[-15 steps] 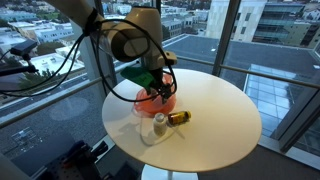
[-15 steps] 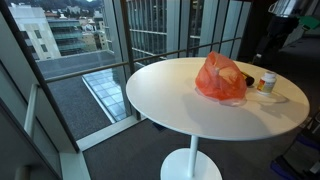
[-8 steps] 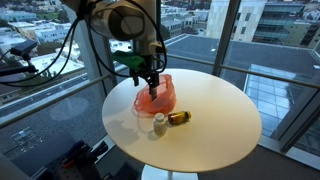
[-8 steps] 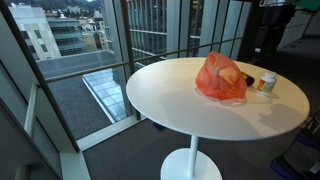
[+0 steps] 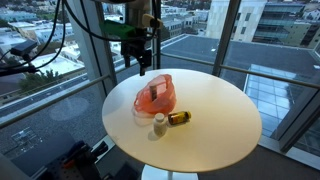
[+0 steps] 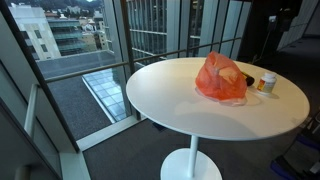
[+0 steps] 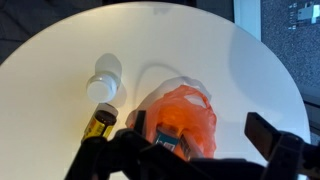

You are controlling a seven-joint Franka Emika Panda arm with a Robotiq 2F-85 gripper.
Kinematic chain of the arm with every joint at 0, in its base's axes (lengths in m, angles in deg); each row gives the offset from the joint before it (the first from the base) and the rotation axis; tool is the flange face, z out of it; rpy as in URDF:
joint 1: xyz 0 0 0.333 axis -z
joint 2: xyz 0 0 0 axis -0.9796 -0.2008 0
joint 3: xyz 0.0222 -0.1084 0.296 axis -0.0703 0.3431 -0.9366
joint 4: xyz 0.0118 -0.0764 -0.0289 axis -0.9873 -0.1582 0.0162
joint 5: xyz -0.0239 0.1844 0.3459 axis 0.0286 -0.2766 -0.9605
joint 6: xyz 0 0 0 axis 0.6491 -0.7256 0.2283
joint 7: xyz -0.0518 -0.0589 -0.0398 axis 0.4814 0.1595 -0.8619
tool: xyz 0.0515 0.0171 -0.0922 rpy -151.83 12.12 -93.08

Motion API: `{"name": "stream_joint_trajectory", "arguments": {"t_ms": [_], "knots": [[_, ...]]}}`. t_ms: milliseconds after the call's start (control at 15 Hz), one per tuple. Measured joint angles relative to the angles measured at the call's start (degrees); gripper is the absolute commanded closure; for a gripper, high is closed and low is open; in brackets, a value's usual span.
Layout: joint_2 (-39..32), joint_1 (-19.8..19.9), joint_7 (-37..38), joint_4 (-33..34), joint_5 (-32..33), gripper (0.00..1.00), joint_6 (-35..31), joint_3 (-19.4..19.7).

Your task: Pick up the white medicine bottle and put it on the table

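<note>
Evidently you held the pincer (image 5: 144,66) released and empty, high over the table (image 5: 215,110), because the white bottle (image 5: 159,123) already stood upright on it.

In the wrist view the tool (image 7: 198,132) hides part of the amber bottle (image 7: 99,123) and red bag (image 7: 188,108).

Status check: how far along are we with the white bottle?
Looks done: the white bottle stands upright on the table, next to the amber bottle and near the red bag. In hand: nothing; the gripper hangs open and empty above the bag. Left: nothing visible.
</note>
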State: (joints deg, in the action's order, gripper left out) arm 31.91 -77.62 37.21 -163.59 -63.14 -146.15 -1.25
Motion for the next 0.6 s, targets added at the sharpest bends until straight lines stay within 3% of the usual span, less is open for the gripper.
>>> {"name": "stream_joint_trajectory", "arguments": {"t_ms": [600], "knots": [[5.3,0.2,3.8,2.6,0.0,0.0,2.3,0.0]]}}
